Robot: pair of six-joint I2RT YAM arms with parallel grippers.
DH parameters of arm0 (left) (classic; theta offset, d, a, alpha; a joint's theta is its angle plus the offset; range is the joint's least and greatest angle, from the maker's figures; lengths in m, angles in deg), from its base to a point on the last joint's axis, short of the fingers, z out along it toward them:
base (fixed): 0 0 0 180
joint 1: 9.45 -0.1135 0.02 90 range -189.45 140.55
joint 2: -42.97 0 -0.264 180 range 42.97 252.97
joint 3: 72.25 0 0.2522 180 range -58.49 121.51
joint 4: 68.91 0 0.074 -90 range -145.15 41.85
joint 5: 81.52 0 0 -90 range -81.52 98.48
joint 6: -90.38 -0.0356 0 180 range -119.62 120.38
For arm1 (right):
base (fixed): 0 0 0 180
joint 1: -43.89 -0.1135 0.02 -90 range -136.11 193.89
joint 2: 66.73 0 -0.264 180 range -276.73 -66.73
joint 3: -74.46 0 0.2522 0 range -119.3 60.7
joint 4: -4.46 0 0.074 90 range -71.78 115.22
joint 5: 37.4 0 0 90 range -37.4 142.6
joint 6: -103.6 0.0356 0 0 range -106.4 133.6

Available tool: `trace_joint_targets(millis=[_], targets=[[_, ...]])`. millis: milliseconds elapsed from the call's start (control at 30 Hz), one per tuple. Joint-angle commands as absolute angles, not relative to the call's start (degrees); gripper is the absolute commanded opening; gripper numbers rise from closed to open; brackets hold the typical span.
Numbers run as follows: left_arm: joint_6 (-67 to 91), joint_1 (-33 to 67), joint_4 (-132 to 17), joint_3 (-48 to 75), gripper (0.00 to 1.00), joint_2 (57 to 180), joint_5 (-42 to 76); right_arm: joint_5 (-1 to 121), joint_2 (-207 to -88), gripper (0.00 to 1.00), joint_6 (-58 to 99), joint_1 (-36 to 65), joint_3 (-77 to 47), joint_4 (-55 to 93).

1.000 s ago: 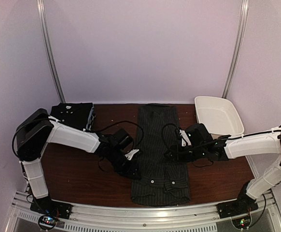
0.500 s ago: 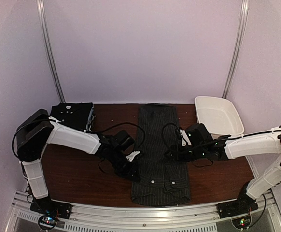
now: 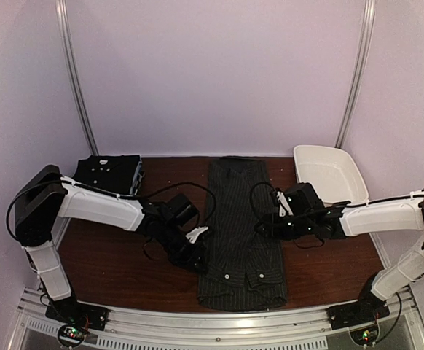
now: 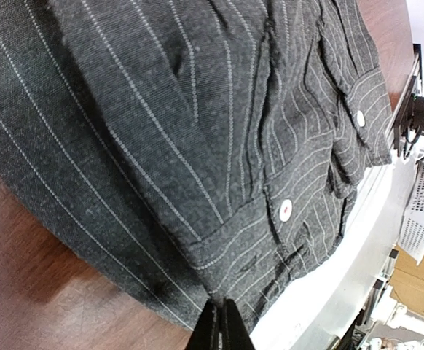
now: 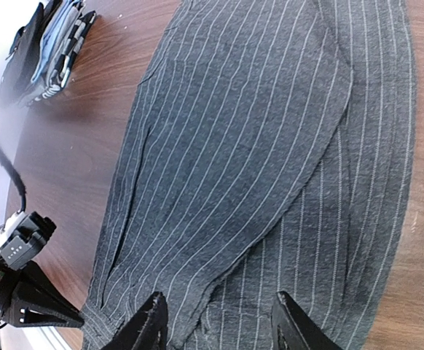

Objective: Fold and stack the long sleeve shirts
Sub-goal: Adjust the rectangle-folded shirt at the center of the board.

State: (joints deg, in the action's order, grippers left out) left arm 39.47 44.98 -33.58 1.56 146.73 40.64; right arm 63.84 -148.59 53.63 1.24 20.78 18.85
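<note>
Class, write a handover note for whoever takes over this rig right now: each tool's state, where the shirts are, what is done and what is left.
Left tool: shut at the near left edge of the pinstriped shirt; whether it pinches cloth is unclear.
Right tool: open over the shirt's right side, holding nothing.
The pinstriped shirt lies flat, lengthwise mid-table, already narrowed to a long strip.
Done: a folded stack sits at the far left corner.
Left: probably fold the strip crosswise, then add it to the stack.
</note>
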Motion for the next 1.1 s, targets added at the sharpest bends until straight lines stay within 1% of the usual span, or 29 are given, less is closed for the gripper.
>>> trace_joint_targets(millis=[0, 100, 133, 167, 333, 467, 633, 767, 900, 1067], targets=[[38.3, 44.8, -32.5, 1.4, 0.10, 145.9, 40.3, 62.7, -148.3, 0.50, 51.8, 2.2, 19.6, 19.3], [38.4, 43.5, -32.3, 1.8, 0.14, 145.1, 38.9, 62.9, -149.0, 0.50, 51.3, 2.4, 18.4, 19.6], [38.4, 42.8, -32.3, 1.8, 0.17, 144.6, 38.6, 63.0, -149.4, 0.50, 51.1, 2.5, 17.8, 19.6], [38.4, 42.0, -32.3, 1.8, 0.21, 144.1, 38.2, 63.2, -150.0, 0.50, 50.9, 2.6, 17.2, 19.6], [37.5, 37.2, -32.5, 2.9, 0.29, 142.7, 36.7, 64.0, -154.0, 0.50, 49.1, 3.6, 12.0, 18.7], [36.3, 32.6, -35.4, 5.5, 0.32, 145.1, 36.7, 65.7, -158.5, 0.46, 47.9, 5.1, 7.3, 16.6], [35.2, 29.3, -37.9, 11.6, 0.36, 151.8, 36.7, 67.5, -165.5, 0.41, 45.7, 8.3, 0.9, 14.5], [35.6, 29.0, -39.0, 14.6, 0.36, 155.8, 37.3, 70.6, -173.3, 0.35, 43.9, 11.0, -5.4, 13.3], [36.3, 29.0, -39.9, 15.3, 0.37, 157.9, 37.9, 73.4, -181.2, 0.33, 43.3, 13.4, -11.6, 13.0], [36.9, 29.0, -40.7, 14.5, 0.41, 159.3, 38.4, 75.6, -189.2, 0.30, 43.9, 16.6, -17.2, 13.4]])
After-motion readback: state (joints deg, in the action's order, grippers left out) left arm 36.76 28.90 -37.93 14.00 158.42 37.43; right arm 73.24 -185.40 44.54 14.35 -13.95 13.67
